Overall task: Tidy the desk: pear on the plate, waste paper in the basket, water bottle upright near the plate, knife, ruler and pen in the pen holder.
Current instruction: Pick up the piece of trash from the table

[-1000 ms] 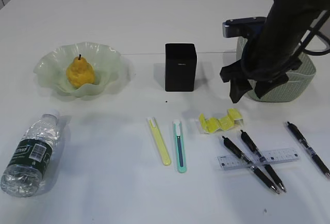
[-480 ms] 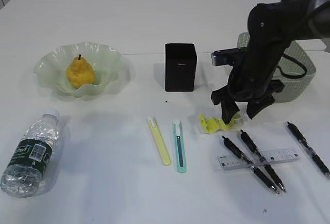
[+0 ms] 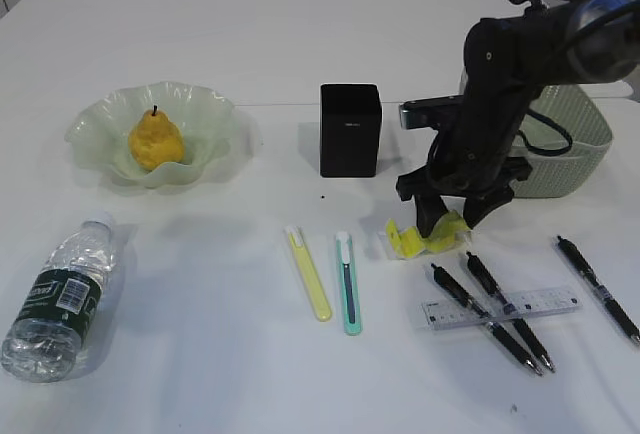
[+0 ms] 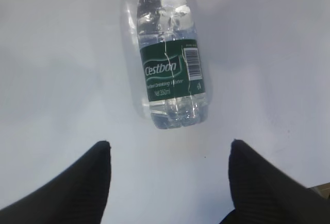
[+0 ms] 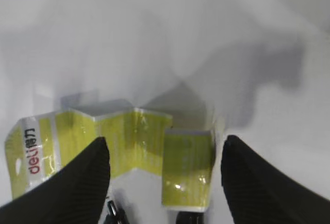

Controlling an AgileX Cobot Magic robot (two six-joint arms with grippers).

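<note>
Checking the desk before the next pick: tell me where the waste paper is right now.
In the exterior view the yellow waste paper lies on the desk right of centre, under the open right gripper, just above the pens and short of the basket.

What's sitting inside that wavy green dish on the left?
A single yellow-orange pear with a dark stem lies in the plate. The bit of dish directly under the pear is covered, so nothing can be said of that spot.
</note>
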